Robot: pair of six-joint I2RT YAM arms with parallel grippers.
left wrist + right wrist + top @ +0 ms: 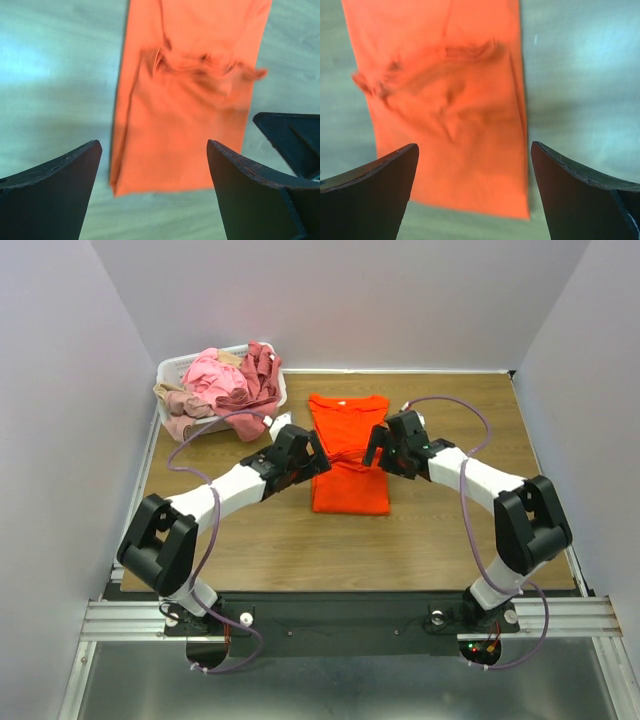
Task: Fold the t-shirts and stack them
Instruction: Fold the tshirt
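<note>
The orange t-shirt (348, 452) lies on the wooden table, folded into a long narrow strip with a wrinkled ridge across its middle. It also shows in the left wrist view (187, 95) and the right wrist view (445, 105). My left gripper (316, 458) is open and empty, above the shirt's left edge at mid-length. My right gripper (376, 450) is open and empty, above the shirt's right edge. The pink t-shirt (208, 374), the rose-maroon t-shirt (256, 378) and the beige t-shirt (178, 400) are heaped in the basket.
The white lattice basket (172, 367) stands at the table's far left corner. White walls close in the table on three sides. Purple cables loop over both arms.
</note>
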